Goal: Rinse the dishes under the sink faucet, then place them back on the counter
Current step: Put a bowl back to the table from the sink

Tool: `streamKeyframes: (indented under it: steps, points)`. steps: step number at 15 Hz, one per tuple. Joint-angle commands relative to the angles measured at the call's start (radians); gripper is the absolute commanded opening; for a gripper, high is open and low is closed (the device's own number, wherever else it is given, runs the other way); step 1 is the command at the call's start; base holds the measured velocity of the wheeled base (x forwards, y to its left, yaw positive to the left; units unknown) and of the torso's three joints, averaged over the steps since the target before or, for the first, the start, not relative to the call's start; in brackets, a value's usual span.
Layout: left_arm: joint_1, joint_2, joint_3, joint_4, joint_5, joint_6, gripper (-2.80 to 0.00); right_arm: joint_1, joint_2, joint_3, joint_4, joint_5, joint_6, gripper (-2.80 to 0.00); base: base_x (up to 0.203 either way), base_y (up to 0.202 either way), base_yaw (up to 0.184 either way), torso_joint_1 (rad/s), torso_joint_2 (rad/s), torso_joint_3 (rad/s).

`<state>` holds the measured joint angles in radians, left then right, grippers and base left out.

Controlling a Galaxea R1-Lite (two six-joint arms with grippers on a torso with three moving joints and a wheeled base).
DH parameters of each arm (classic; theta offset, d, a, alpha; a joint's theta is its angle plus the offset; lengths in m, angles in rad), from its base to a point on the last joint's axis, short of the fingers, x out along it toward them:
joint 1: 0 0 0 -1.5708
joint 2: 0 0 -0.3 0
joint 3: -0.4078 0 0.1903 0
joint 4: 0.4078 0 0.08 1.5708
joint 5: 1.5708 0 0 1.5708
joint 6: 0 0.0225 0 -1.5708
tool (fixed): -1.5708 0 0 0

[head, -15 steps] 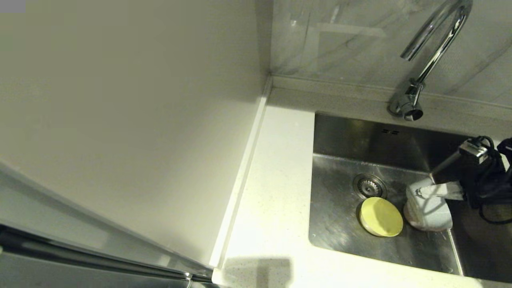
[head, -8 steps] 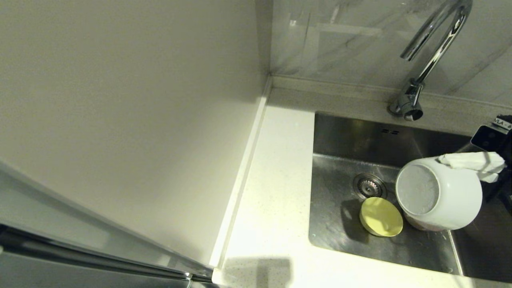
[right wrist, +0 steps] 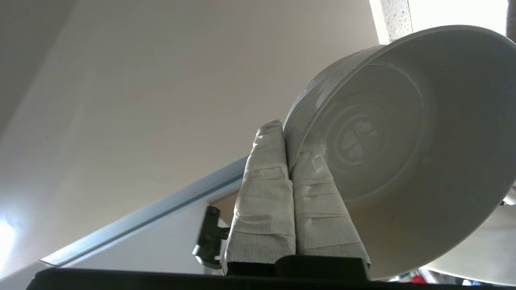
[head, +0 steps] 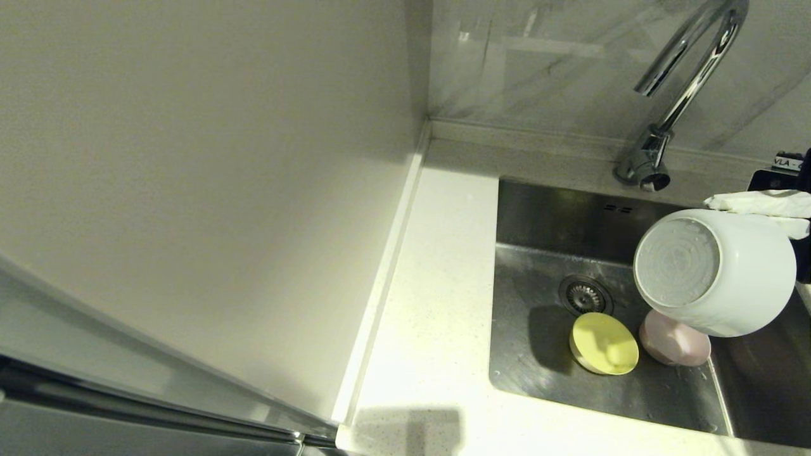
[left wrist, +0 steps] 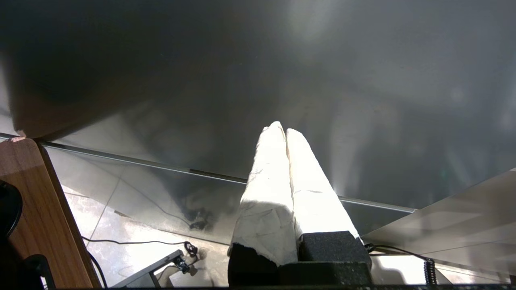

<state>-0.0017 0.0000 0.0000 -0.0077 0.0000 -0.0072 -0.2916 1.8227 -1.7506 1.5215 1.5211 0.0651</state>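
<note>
- The pale blue bowl is held by its rim in the closed right gripper at the right edge of the head view, tipped on its side above the sink.
- The yellow bowl and the pink bowl are seen side by side on the sink floor, below the drain.
- The faucet is found at the upper right.
- The left gripper is parked, its fingers pressed together on nothing.

Dim warm light; glare on faucet.
</note>
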Motion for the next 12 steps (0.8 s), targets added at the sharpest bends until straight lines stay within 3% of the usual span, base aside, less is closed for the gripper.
streamKeyframes:
  steps: [1,3,5,7,8,10,11,12]
  points:
    - [0.000,0.000,0.003,0.000,0.000,-0.001,-2.80,0.027,0.021,-0.017,0.009,0.009,0.050,-2.80,0.000,0.000,0.000,0.000,0.00,0.000]
    - [0.000,0.000,0.003,0.000,0.000,-0.001,-2.80,0.052,0.018,-0.015,0.009,0.009,0.047,-2.80,0.000,0.000,0.000,0.000,0.00,0.000]
    - [0.000,0.000,0.003,0.000,0.000,-0.001,-2.80,0.051,0.002,0.020,0.009,0.009,-0.054,-2.80,0.000,0.000,0.000,0.000,0.00,0.000]
    - [0.000,0.000,0.003,0.000,0.000,-0.001,-2.80,0.024,-0.046,0.140,0.001,0.003,-0.253,-2.80,0.000,0.000,0.000,0.000,0.00,0.000]
    - [0.000,0.000,0.003,0.000,0.000,-0.001,-2.80,0.003,-0.072,0.219,-0.060,-0.049,-0.377,-2.80,0.000,0.000,0.000,0.000,0.00,0.000]
    - [0.000,0.000,0.003,0.000,0.000,-0.001,-2.80,-0.082,-0.114,0.352,-0.330,-0.222,-0.709,-2.80,0.000,0.000,0.000,0.000,0.00,0.000]
    - [0.000,0.000,0.003,0.000,0.000,-0.001,-2.80,-0.144,-0.126,0.386,-0.486,-0.284,-0.831,-2.80,0.000,0.000,0.000,0.000,0.00,0.000]
    - [0.000,0.000,0.003,0.000,0.000,-0.001,-2.80,-0.188,-0.130,0.401,-0.625,-0.316,-0.891,-2.80,0.000,0.000,0.000,0.000,0.00,0.000]
